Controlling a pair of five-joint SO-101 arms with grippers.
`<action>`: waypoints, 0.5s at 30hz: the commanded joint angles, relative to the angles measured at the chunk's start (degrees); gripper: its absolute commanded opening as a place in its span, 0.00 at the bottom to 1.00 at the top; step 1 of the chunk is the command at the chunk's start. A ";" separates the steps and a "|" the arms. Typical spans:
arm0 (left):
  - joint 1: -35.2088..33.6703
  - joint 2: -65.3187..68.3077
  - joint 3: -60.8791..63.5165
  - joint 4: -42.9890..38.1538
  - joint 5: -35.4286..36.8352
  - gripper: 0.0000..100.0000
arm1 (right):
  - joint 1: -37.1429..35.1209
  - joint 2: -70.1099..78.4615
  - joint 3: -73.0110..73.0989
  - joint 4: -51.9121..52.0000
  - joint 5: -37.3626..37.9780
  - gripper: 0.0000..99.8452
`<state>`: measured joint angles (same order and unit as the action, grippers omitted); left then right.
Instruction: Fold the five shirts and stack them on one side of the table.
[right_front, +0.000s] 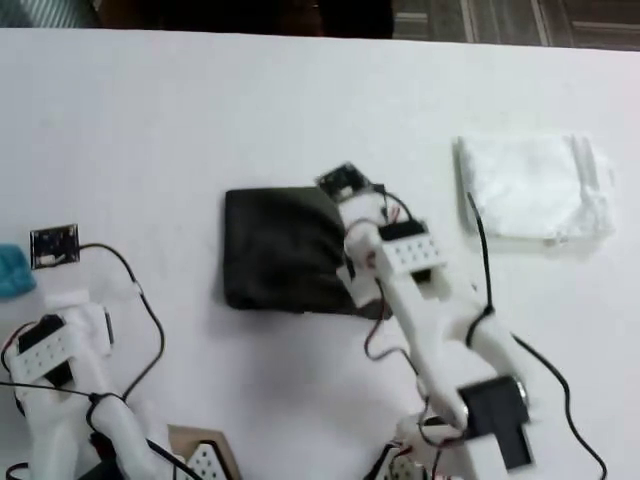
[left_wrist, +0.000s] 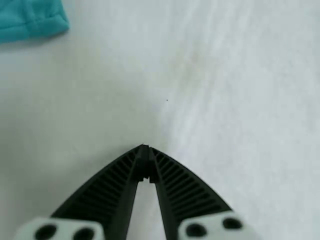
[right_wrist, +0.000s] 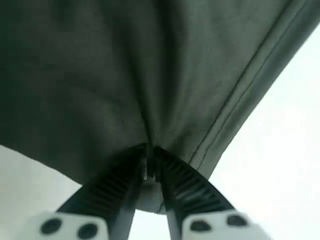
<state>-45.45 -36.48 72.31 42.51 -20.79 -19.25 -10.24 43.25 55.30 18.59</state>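
Nothing legible: no text, number or sign. Pale specks on small black board (right_front: 54, 245) near left edge of table (right_front: 200, 110), too small to read. Same on second board (right_front: 340, 183) at far edge of dark shirt (right_front: 280, 250).

Plain dark grey-green folded cloth shirt (right_front: 280, 250); plain white folded cloth shirt (right_front: 535, 187); teal cloth garment (right_front: 12, 272); white flat tabletop (right_front: 200, 110).
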 joint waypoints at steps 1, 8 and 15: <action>1.32 -1.14 -0.48 -0.79 0.00 0.03 | -0.22 -5.23 5.80 -5.49 0.53 0.02; 13.45 -1.05 -10.15 8.26 -1.05 0.03 | 0.75 -8.31 5.19 -6.73 0.44 0.02; 34.55 -0.97 -29.14 25.67 2.11 0.03 | 5.05 -20.18 2.81 -9.01 0.00 0.02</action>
<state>-19.69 -36.48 49.80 64.40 -19.38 -16.44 -25.80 48.70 49.58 18.77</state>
